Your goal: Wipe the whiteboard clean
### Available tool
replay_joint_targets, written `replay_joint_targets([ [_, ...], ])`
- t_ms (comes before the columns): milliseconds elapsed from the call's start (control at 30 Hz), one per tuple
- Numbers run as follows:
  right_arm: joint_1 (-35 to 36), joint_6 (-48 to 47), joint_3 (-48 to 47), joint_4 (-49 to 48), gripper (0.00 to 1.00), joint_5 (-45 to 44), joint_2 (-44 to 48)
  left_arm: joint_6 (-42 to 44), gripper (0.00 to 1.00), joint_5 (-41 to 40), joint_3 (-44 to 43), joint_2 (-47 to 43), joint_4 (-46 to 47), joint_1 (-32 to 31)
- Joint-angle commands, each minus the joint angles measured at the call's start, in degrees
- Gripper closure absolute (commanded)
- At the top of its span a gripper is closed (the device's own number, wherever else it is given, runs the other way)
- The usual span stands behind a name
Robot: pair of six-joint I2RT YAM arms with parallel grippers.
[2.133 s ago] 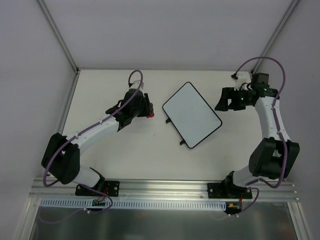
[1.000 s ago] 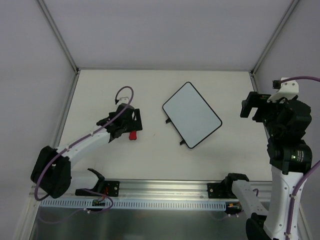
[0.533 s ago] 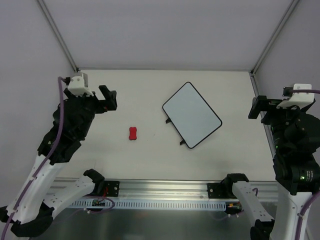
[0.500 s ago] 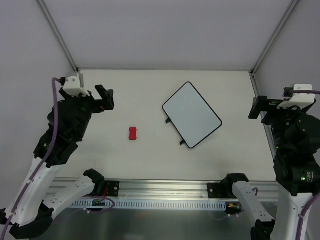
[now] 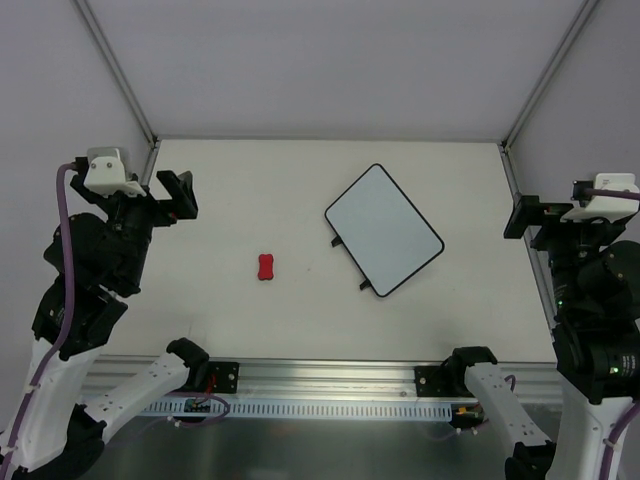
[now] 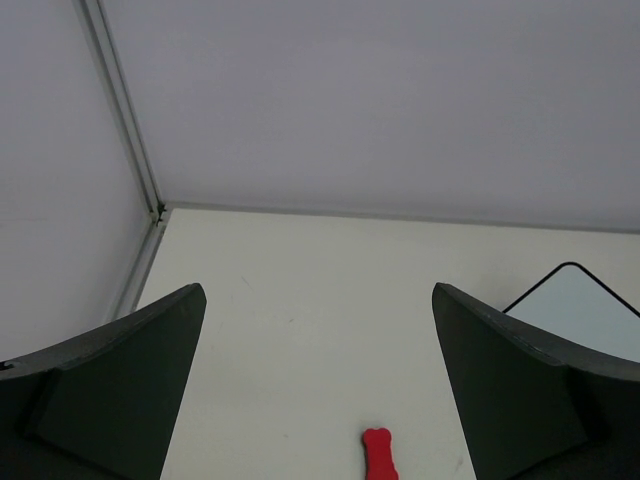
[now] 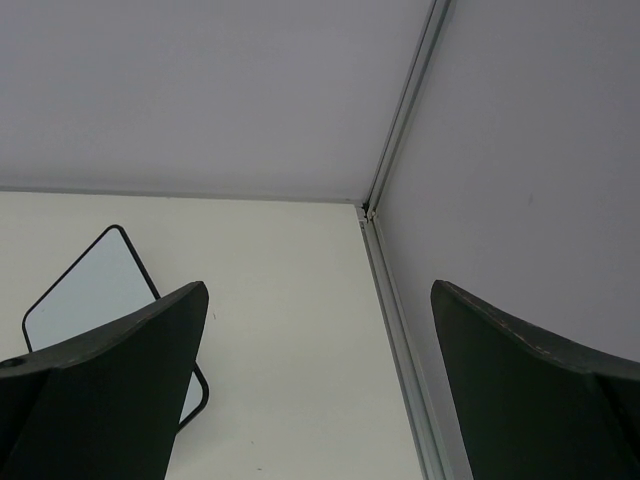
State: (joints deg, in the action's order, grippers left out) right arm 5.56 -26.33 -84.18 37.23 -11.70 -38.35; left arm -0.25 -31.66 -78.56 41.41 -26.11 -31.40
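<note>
Whiteboard (image 5: 384, 230): found flat on table (image 5: 300, 180), right of centre in top view, tilted, face blank as far as could be told. Saw eraser (image 5: 266, 267) loose at centre left, well apart from it. Noted left claw (image 6: 318, 300) at left edge and right claw (image 7: 320, 295) at right edge, both spread wide, holding nothing. Judged wiping done. Feared faint marks missed from this height; feared too a shove to the unheld board on any return pass.

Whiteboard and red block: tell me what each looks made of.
The whiteboard: smooth, even white panel, probably coated metal or plastic, in a thin black frame, likely plastic. The red block: matte uniform red, perhaps plastic or foam; too small to tell.
</note>
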Motion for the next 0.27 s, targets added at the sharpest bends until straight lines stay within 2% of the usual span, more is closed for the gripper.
replay_joint_targets([
  [0, 0.5, -1.1, -1.7, -3.7, 0.01, -1.2, 0.5, 2.3, 0.01, -1.2, -1.6, -0.7, 0.0, 0.6],
  [233, 0.5, -1.4, -1.5, -4.6, 0.01, -1.1, 0.6, 2.4, 0.01, -0.9, -1.6, -0.1, 0.0, 0.6],
])
